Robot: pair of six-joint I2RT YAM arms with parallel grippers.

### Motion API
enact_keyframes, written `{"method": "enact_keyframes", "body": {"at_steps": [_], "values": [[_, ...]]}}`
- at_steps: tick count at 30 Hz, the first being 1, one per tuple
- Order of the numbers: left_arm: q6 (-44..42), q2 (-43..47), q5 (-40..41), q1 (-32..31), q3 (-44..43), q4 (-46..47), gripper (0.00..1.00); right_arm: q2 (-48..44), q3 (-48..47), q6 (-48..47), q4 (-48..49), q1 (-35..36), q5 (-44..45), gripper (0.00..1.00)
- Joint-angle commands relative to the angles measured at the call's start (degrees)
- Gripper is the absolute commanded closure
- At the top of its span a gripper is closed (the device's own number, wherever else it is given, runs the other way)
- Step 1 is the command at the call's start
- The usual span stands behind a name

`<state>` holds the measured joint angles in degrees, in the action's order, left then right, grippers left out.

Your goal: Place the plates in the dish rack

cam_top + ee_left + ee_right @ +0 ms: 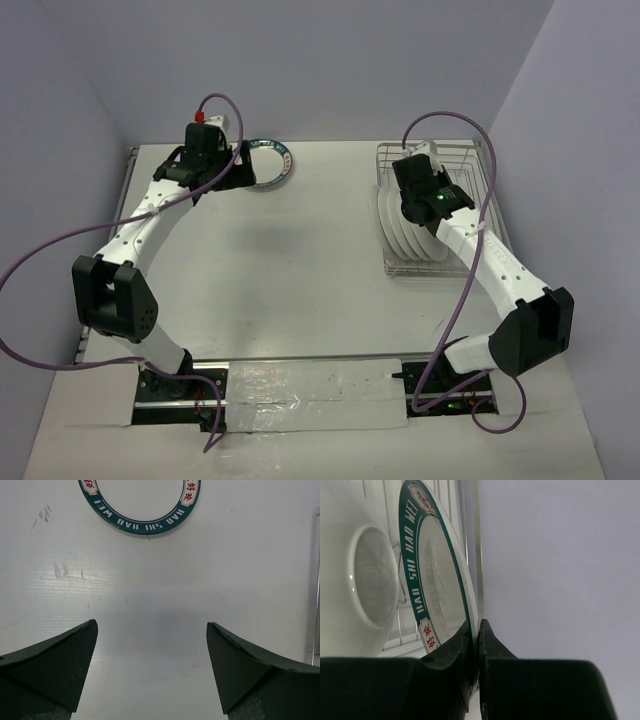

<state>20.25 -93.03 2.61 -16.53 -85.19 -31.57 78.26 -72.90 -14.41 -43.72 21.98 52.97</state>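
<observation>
Plates (400, 235) stand on edge in a close row inside the dish rack (460, 160), the silver wire frame at the far right of the white table (300, 260). Your right gripper (475, 625) is clamped on the rim of one green-banded plate (440, 580), its two dark fingers pinched together with the edge between them. From the right wrist view that plate is upright, its lettered band facing the camera side-on. Beside it is the plain white underside of a neighbouring plate (365, 580), and thin rack wires run behind both. Whether the held plate is already seated between the bars cannot be told from these views.

Across the table, at the far left, one more green-rimmed plate (270, 165) lies flat on the surface, well apart from the rack. Your left gripper (152, 625) hangs just beside it, jaws spread wide and holding nothing. In the left wrist view bare tabletop shows between the fingertips, and the plate's lower arc (140, 500) lies beyond them, untouched.
</observation>
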Motion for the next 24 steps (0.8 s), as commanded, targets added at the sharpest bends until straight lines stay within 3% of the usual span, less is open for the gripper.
{"method": "enact_keyframes", "body": {"at_steps": [1,9,21,24], "values": [[-0.65,-0.83,0.38,-0.16,-0.86,-0.51,0.01,-0.21,0.04,0.44,4.17,0.52,4.33,1.00],[-0.56,-1.54,0.38,-0.16,-1.65,-0.95,0.01,0.93,0.39,1.14,3.73,0.43,3.63,1.00],[-0.83,-2.06,0.99,0.01,-1.91,-1.91,0.01,1.81,-0.74,3.51,-0.13,0.96,-1.54,0.59],[-0.65,-2.68,0.47,0.27,-2.26,-2.18,0.01,1.55,-1.71,4.48,-2.24,1.14,-5.15,0.56]]}}
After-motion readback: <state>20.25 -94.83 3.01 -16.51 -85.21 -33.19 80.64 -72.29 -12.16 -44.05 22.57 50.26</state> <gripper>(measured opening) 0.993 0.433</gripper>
